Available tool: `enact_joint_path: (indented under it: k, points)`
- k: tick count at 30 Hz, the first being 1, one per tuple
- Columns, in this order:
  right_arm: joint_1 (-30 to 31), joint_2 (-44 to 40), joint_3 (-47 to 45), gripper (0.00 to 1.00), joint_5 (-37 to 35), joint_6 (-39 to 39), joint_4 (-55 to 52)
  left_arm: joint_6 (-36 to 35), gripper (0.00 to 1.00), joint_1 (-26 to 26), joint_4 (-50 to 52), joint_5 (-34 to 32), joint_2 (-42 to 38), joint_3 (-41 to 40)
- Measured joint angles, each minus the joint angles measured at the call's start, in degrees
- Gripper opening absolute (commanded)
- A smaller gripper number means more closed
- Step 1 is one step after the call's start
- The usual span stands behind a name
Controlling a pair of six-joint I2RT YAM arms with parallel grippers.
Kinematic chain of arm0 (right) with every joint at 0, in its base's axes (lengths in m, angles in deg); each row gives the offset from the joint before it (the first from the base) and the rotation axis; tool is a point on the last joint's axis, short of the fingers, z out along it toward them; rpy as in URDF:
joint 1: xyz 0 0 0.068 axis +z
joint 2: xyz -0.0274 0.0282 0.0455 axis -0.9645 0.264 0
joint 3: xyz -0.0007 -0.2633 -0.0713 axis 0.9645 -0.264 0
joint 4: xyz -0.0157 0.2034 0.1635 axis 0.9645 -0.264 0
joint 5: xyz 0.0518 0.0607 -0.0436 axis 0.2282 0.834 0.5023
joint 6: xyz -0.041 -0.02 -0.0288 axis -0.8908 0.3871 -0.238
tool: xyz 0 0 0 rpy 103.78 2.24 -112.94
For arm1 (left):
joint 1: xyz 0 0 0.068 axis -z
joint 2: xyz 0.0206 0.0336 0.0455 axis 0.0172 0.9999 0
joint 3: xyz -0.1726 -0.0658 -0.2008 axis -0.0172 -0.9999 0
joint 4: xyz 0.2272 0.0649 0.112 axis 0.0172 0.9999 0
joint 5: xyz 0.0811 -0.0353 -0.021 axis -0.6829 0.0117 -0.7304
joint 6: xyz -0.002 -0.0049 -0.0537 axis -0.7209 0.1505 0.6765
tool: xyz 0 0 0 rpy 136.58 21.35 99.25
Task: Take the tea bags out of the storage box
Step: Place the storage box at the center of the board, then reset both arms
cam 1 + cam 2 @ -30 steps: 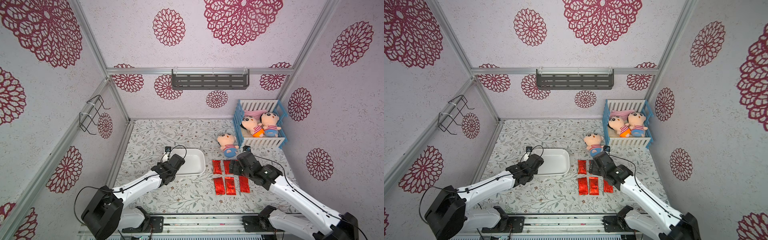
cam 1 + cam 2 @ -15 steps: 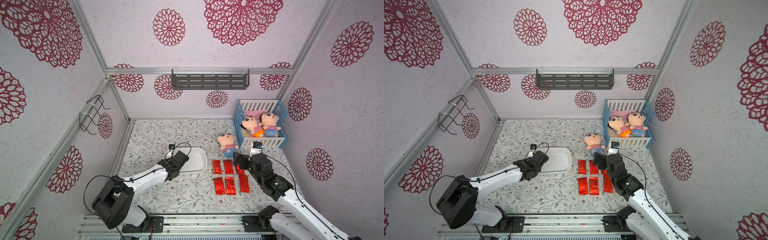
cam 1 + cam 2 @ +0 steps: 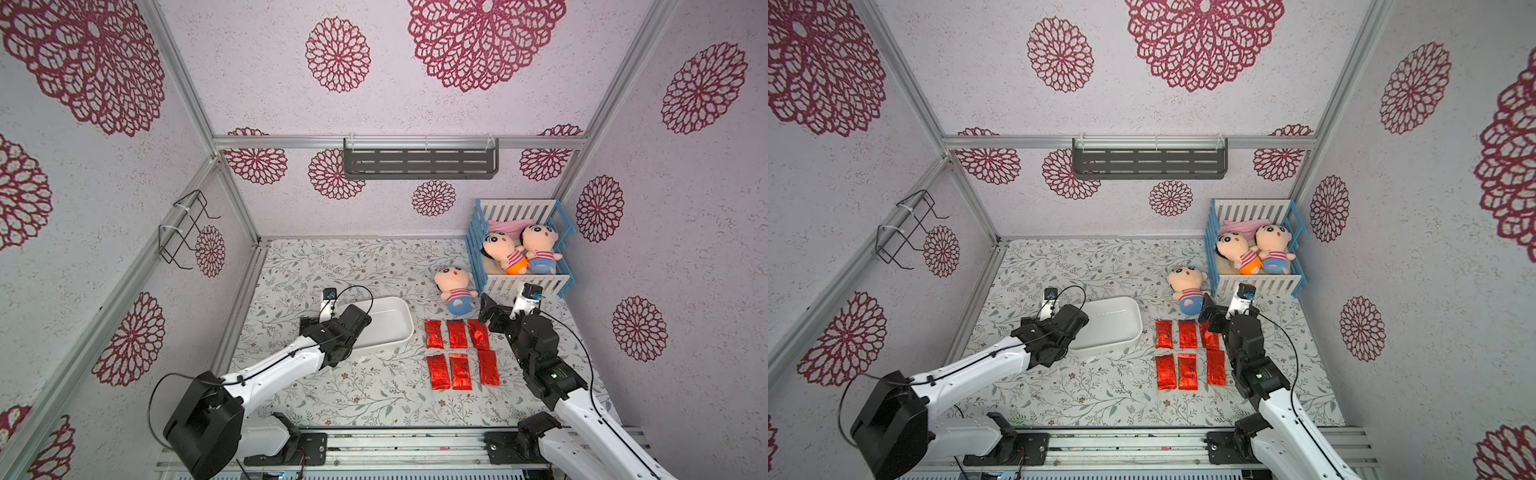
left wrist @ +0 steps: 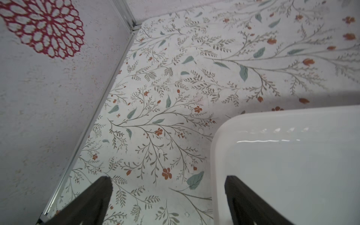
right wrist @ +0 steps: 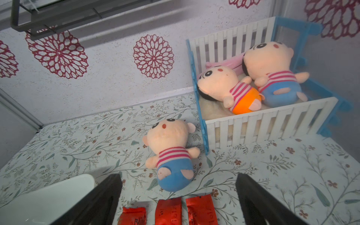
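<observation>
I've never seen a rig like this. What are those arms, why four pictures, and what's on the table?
Two robot arms, each ending in a two-fingered gripper. Two pictures look down from overhead; two come from the arms' wrists. On the table lie six red tea bags in two rows beside a white storage box, plus a plush doll beside a toy crib holding two more. The left gripper stands open astride the box's rim; the right gripper is open too. Neither holds anything.
</observation>
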Motion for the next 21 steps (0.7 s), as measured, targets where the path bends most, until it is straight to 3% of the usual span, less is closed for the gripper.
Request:
enact_joint_path:
  k: [5,8,11,14,17,21]
  points:
    - [-2.03,-3.45,-13.11,0.99,-5.79,-2.75,12.96,-8.0,0.97,-0.11,-9.27,-9.29,-8.0,-4.15]
    - [-2.23,-2.36,-19.58,0.99,-8.33,-5.11,20.57,-16.09,0.97,-2.36,-22.45,-12.63,-12.37,-10.47]
    - [-2.47,1.97,-23.82,0.99,-9.53,-7.02,29.0,-23.04,0.97,-9.57,-35.3,-8.85,-15.37,-19.12]
    - [-3.19,7.91,-23.82,0.99,-9.75,-8.74,36.81,-26.25,0.97,-18.16,-41.4,-3.85,-14.23,-22.49]
    - [-5.07,13.84,-23.82,0.99,-7.98,-10.1,48.57,-28.37,0.97,-25.46,-51.06,2.47,-9.53,-23.65]
    - [-8.92,24.65,-23.85,0.99,-3.54,-11.13,62.29,-31.91,0.97,-31.63,-64.5,11.06,2.47,-24.41]
